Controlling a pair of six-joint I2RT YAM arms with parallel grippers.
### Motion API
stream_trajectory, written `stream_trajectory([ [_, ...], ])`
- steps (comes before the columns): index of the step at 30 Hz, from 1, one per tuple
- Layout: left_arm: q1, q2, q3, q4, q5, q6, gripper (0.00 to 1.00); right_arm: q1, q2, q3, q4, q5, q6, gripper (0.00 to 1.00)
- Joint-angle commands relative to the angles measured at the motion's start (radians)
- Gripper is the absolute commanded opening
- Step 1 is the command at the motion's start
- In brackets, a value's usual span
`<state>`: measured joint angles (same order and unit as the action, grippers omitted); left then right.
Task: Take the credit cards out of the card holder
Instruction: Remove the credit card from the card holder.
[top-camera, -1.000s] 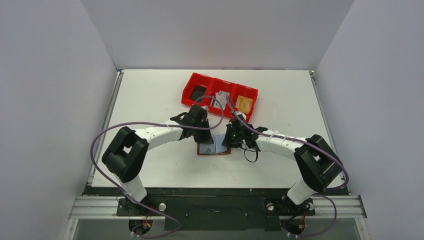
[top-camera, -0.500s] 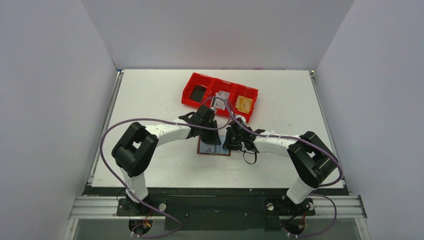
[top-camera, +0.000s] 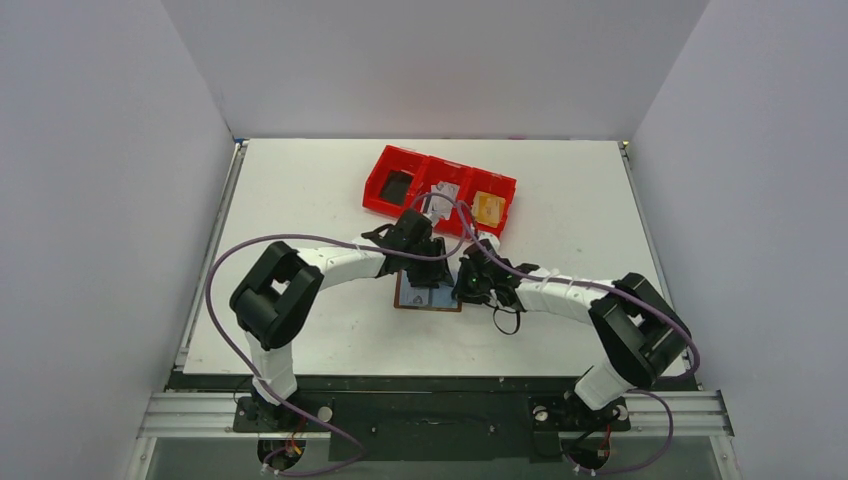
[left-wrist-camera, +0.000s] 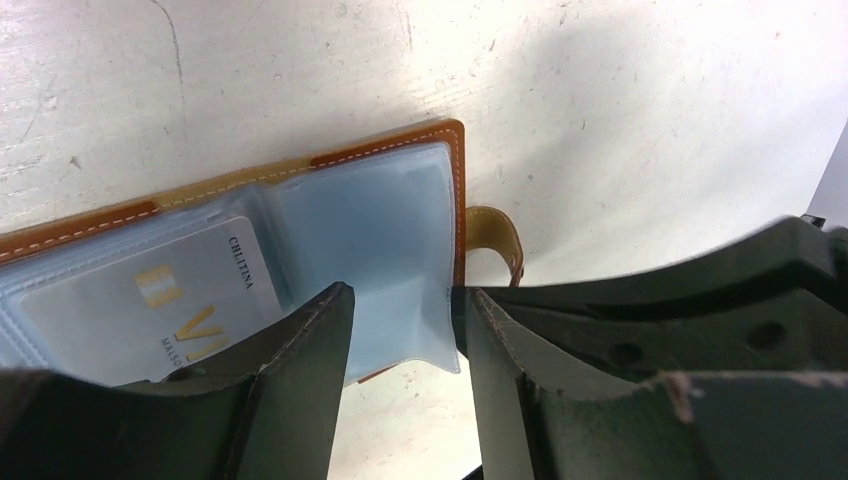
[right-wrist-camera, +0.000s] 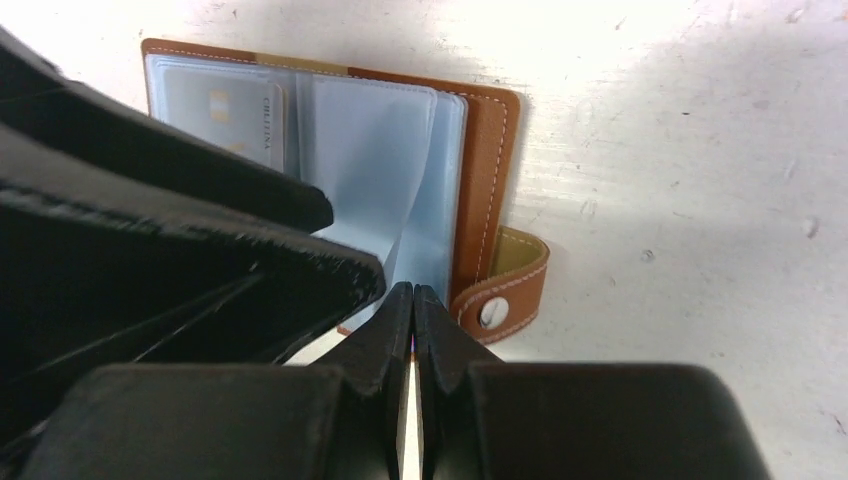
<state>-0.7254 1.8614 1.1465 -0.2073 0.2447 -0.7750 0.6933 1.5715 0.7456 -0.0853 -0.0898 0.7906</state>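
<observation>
The brown card holder (top-camera: 428, 297) lies open on the table, its clear blue sleeves fanned out (right-wrist-camera: 375, 150). A light credit card with gold print (left-wrist-camera: 190, 300) sits inside a left sleeve (right-wrist-camera: 225, 115). My left gripper (left-wrist-camera: 400, 295) hovers low over the holder, open, with a loose sleeve leaf (left-wrist-camera: 385, 235) lying between its fingers. My right gripper (right-wrist-camera: 412, 292) is shut, its tips at the near edge of the sleeves beside the snap strap (right-wrist-camera: 500, 295). Whether it pinches a leaf is unclear. In the top view both grippers (top-camera: 418, 262) (top-camera: 463, 290) meet over the holder.
A red three-compartment tray (top-camera: 440, 170) stands just behind the grippers. Its right bin holds a flat tan-gold piece (top-camera: 488, 208) and its middle bin a pale one (top-camera: 447, 190). White walls enclose the table on three sides.
My left gripper has moved right over the holder and opened from shut. The right arm shifted a little and stays shut.
</observation>
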Motion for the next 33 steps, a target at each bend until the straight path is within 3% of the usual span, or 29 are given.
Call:
stream_trajectory([
  [1, -0.004, 0.021, 0.041, 0.072, 0.024, -0.008, 0.43, -0.003, -0.106, 0.003, -0.047, 0.060, 0.002, 0.00],
  [10, -0.005, -0.006, 0.053, 0.083, 0.051, -0.008, 0.47, -0.003, -0.263, 0.076, -0.178, 0.131, -0.015, 0.00],
  [16, 0.027, -0.099, 0.045, 0.017, 0.022, 0.020, 0.50, 0.010, -0.249, 0.124, -0.193, 0.111, -0.012, 0.18],
  [24, 0.143, -0.255, -0.084, -0.065, -0.044, 0.059, 0.49, 0.073, -0.145, 0.205, -0.178, 0.053, -0.002, 0.29],
  [33, 0.198, -0.287, -0.194, -0.061, -0.021, 0.090, 0.36, 0.077, 0.062, 0.238, -0.018, -0.083, 0.074, 0.27],
])
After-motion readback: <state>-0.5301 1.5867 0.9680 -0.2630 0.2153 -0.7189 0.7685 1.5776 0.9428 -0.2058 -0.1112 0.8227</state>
